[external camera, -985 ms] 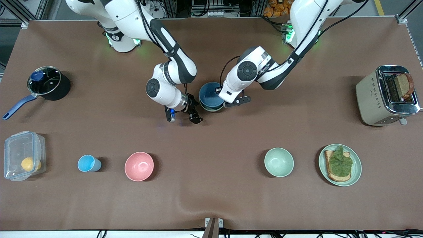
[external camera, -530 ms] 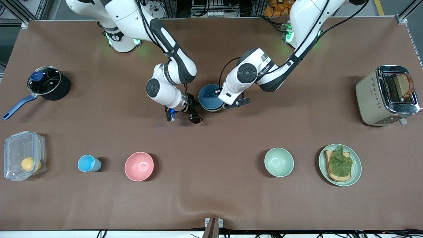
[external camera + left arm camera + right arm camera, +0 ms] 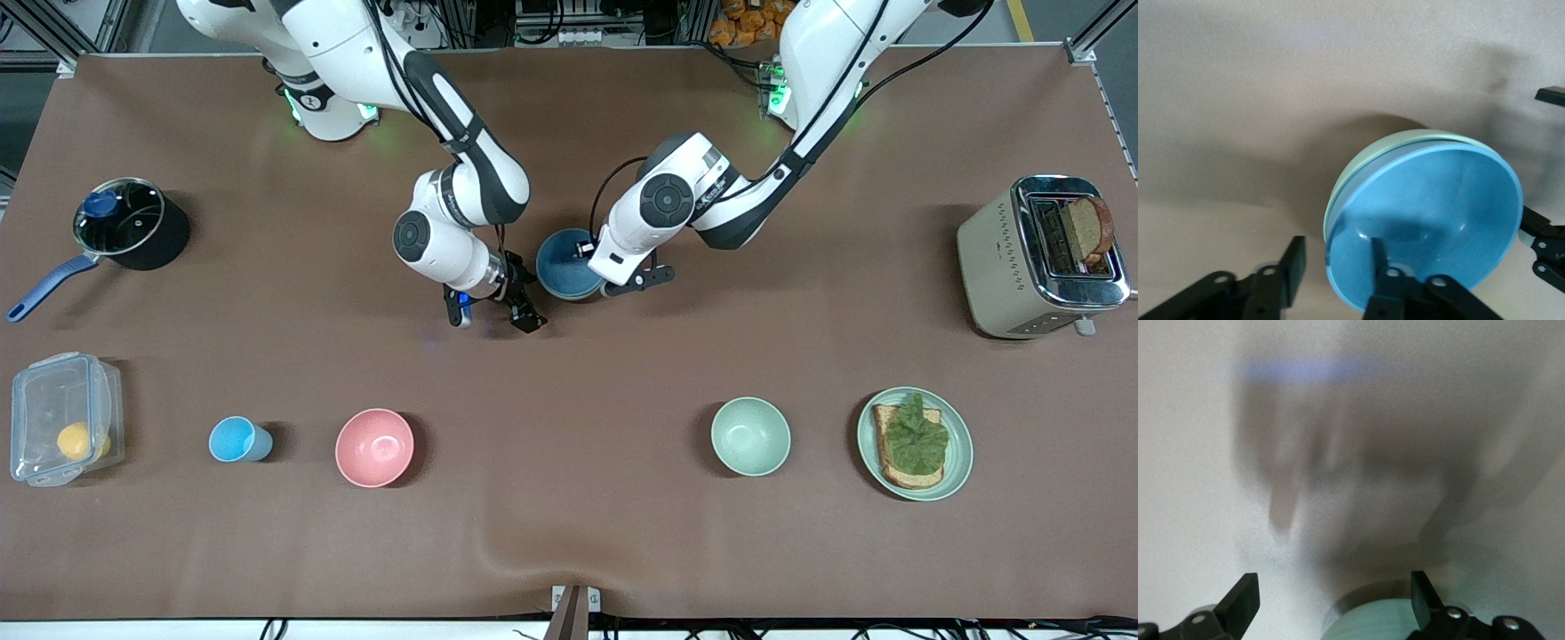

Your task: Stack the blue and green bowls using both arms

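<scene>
I saw the round matte medium-blue bowl (image 3: 1431,220) sitting nested inside the round dull sage-green bowl (image 3: 1358,167), whose rim showed as a thin crescent around it. The stack (image 3: 569,264) rested on the brown table (image 3: 569,498) near the middle, between the two wrists and farther from the front camera than the mint-green bowl (image 3: 750,436).

Left gripper (image 3: 1338,267) was at the blue bowl's rim — one finger (image 3: 1379,257) inside the bowl, the other outside, with a gap to the wall, so the fingers stood parted and not pinching.

Right gripper (image 3: 493,311) hovered low over bare table beside the stack toward the right arm's end — fingers spread wide, grasping nothing; the green bowl's edge (image 3: 1371,623) showed between them in its wrist view.
</scene>
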Controlling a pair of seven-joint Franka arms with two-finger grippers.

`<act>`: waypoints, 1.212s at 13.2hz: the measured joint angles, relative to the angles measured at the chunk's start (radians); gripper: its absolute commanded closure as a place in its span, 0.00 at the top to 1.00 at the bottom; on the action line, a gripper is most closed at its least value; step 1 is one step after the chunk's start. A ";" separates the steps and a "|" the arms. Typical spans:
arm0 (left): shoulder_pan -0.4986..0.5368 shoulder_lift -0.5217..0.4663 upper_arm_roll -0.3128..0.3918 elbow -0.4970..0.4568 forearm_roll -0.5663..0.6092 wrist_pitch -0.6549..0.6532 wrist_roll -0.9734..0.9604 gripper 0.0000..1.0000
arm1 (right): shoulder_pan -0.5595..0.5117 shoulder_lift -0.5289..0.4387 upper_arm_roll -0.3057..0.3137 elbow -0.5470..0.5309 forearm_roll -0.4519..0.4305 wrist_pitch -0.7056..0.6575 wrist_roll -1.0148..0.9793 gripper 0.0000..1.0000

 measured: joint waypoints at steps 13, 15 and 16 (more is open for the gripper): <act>0.211 -0.292 0.007 0.288 0.115 -0.526 0.161 1.00 | 0.001 0.000 0.001 0.003 0.000 -0.008 -0.016 1.00; 0.292 -0.330 0.010 0.342 0.116 -0.620 0.255 1.00 | -0.003 -0.009 -0.006 0.013 0.000 -0.063 -0.060 1.00; 0.328 -0.343 0.011 0.363 0.117 -0.654 0.292 1.00 | -0.016 -0.023 -0.010 0.017 0.000 -0.110 -0.087 1.00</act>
